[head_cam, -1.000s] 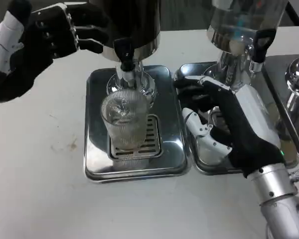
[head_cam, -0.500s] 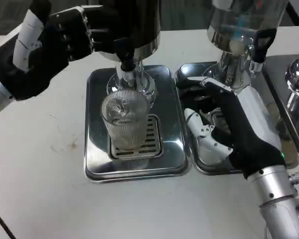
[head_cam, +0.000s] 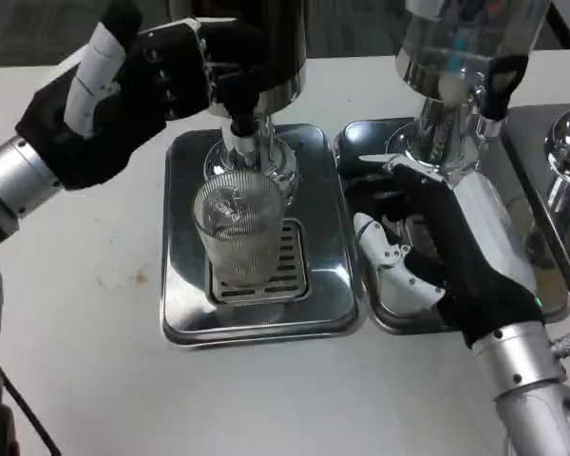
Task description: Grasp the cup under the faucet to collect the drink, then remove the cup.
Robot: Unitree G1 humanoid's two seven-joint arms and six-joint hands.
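A ribbed clear glass cup [head_cam: 239, 234] is standing upright on the slotted grate of a shiny steel drip tray [head_cam: 184, 313], directly under the black-handled faucet [head_cam: 239, 114] of a dark drink dispenser [head_cam: 256, 47] at the far side of the white table [head_cam: 76, 361]. The left hand [head_cam: 123, 95] is hovering at the far left, level with the dispenser's base, its fingers curled in toward the faucet handle and holding nothing; whether the fingertips are touching the handle I cannot tell. The right hand [head_cam: 437, 247] is lying over a second drip tray [head_cam: 380, 318] just to the right, beneath a clear-bodied dispenser [head_cam: 465, 47], its fingers half-closed and gripping nothing, well clear of the cup. Part of another steel fitting [head_cam: 565, 152] is showing at the right edge.
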